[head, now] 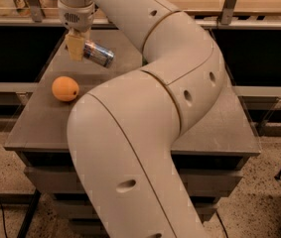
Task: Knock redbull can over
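Grey table (35,125): saw orange (65,89) nr left edge, redbull can (99,53) tilted, not upright, at far left against jaws; couldn't tell jaws open or closed.

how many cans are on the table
1: the redbull can, tilted at the far left of the table, beside the end effector. The arm may hide others.

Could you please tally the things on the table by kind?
Cans: 1, the redbull can, tilted over beside the gripper at the far left.
Fruit: 1, the orange.
Total: 2 in view; the arm hides part of the table.
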You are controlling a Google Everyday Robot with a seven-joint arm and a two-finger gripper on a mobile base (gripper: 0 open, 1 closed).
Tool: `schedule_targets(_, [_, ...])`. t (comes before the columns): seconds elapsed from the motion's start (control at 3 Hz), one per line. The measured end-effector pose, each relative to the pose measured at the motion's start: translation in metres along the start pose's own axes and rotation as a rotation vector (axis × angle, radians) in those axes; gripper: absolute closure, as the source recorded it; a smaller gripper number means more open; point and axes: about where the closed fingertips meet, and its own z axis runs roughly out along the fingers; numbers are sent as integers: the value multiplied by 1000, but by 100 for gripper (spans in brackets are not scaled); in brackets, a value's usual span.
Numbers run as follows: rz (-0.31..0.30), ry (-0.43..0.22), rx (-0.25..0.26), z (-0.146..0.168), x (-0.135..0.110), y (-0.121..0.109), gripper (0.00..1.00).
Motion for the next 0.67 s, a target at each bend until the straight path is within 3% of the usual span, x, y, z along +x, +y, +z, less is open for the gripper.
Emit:
schedule_targets(0.33, [0, -11, 10, 4, -4, -3, 13])
schedule_targets(0.67, [0, -20, 17, 7, -7, -6, 0])
